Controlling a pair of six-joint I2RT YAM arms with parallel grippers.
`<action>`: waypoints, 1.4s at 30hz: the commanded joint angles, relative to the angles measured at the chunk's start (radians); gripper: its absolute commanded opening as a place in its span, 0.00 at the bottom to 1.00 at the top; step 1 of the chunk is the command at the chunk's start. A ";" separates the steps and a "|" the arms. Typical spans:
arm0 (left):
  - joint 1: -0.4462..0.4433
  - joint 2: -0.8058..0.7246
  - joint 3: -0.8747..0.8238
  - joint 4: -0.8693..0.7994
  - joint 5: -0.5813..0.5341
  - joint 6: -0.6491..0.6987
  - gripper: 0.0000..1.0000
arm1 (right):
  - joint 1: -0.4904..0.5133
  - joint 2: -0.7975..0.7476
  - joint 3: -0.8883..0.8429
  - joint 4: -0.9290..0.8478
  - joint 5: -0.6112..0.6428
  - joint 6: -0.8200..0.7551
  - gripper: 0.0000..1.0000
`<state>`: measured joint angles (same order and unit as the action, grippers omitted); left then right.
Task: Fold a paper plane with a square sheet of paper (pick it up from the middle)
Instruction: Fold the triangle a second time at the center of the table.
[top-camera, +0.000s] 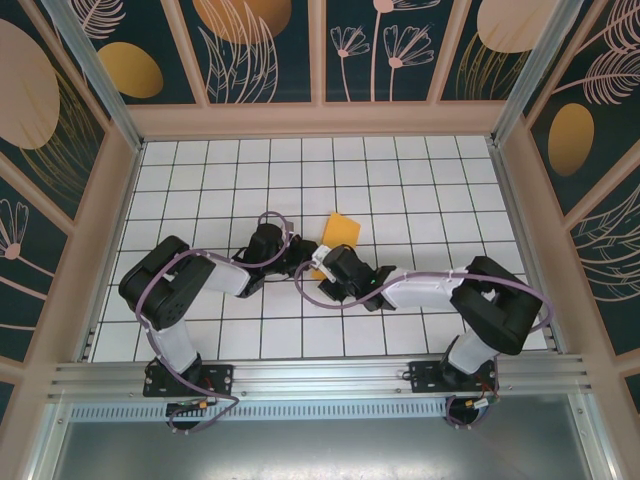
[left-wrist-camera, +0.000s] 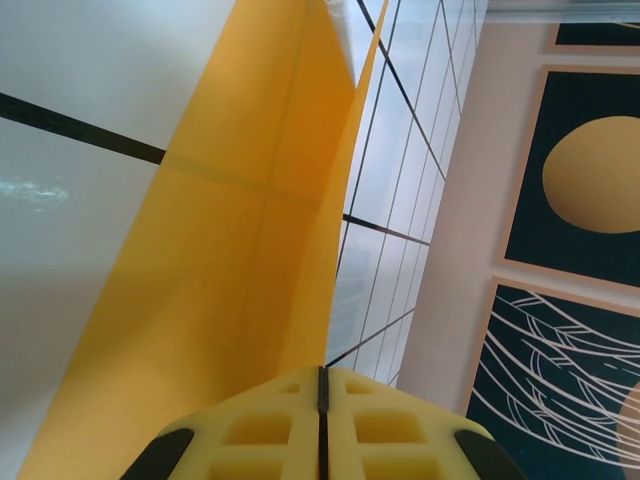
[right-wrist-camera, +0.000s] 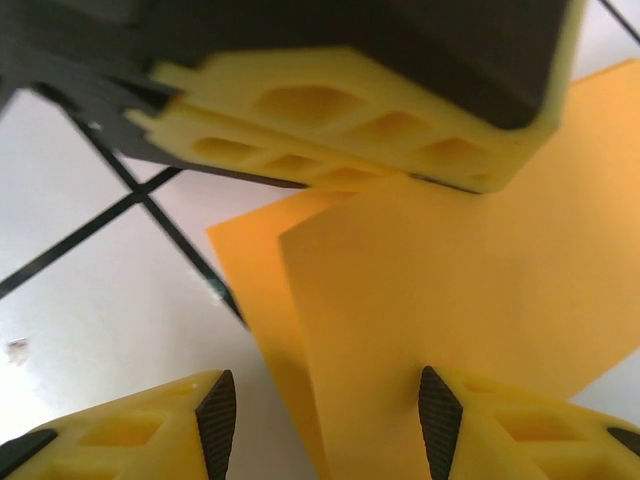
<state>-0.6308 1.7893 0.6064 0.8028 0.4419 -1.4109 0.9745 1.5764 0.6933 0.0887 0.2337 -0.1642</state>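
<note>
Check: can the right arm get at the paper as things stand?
Probably yes. The right end effector is open, and the paper reaches into the gap between its fingers. The left end effector is shut on the paper's edge, leaving the rest free.

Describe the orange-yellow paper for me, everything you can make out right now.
The sheet of paper is thin, plain orange-yellow, matte and unmarked. It is folded over: the right wrist view shows two offset layers, and the left wrist view shows a faint crease. It sits near the middle of the white gridded table, partly under the right gripper and beside the left one. The left gripper is shut on one edge. The right gripper stands open, with a paper edge between its fingers.
</note>
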 joint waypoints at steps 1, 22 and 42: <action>-0.006 0.011 0.014 0.035 0.015 -0.009 0.11 | 0.006 0.017 0.017 0.051 0.101 0.043 0.55; -0.011 0.003 0.027 0.000 0.000 0.008 0.14 | 0.014 0.008 0.028 0.111 0.129 0.072 0.42; -0.009 -0.397 -0.057 -0.339 -0.305 0.159 0.43 | 0.008 -0.168 -0.128 0.188 -0.272 0.238 0.00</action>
<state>-0.6361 1.4406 0.5880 0.5541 0.2195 -1.2892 0.9817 1.4536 0.6010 0.2150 0.1215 0.0040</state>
